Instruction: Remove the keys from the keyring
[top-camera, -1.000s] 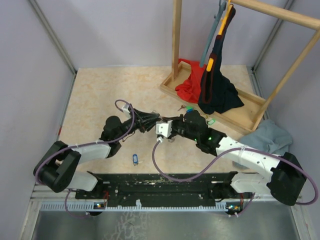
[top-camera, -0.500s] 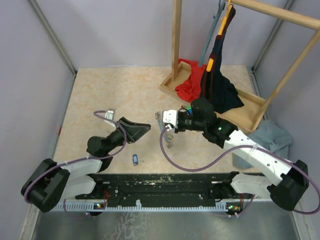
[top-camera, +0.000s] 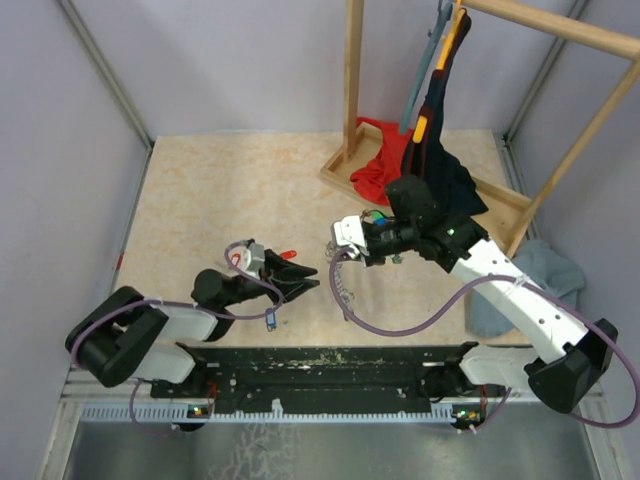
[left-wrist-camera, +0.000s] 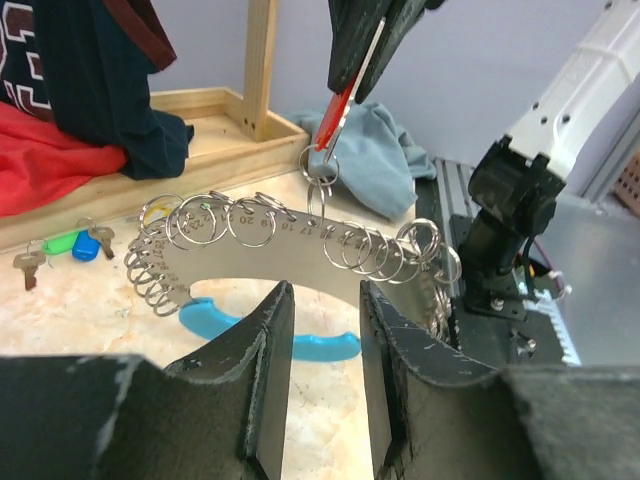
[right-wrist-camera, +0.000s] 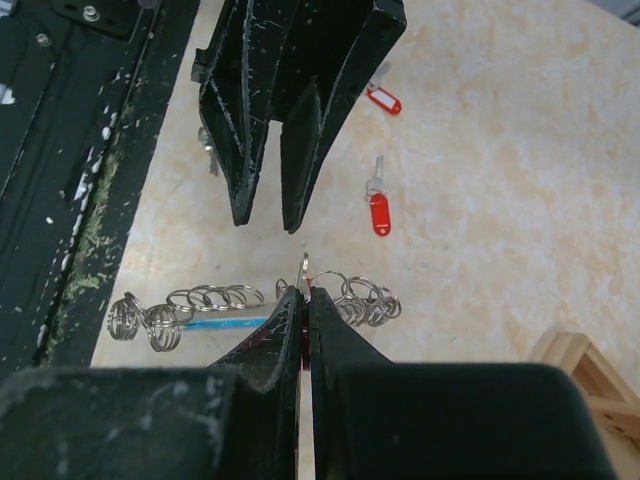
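Note:
My right gripper (top-camera: 342, 243) is shut on a red tag (left-wrist-camera: 338, 108) and holds it above the floor. The keyring (top-camera: 346, 286), a curved grey metal band (left-wrist-camera: 300, 236) strung with several small split rings and a light-blue sleeve (left-wrist-camera: 212, 318), hangs from that tag. It also shows in the right wrist view (right-wrist-camera: 210, 298) below the shut right gripper (right-wrist-camera: 305, 292). My left gripper (top-camera: 305, 277) is open and empty, well above the floor just left of the hanging keyring; in its own view the left gripper (left-wrist-camera: 322, 292) frames the blue sleeve. Two loose red-tagged keys (right-wrist-camera: 379, 212) lie on the floor.
A blue-tagged key (top-camera: 270, 318) lies near the front rail. Green- and blue-tagged keys (left-wrist-camera: 62, 243) lie by the wooden rack base (top-camera: 480, 243), which holds red (top-camera: 380, 165) and dark clothes. A grey-blue cloth (top-camera: 535, 275) lies at the right.
The grippers were together a second ago and have parted. My left gripper drew back toward the near edge and lower. My right gripper moved up with the keyring hanging from it. A red-tagged key now shows beside the left gripper.

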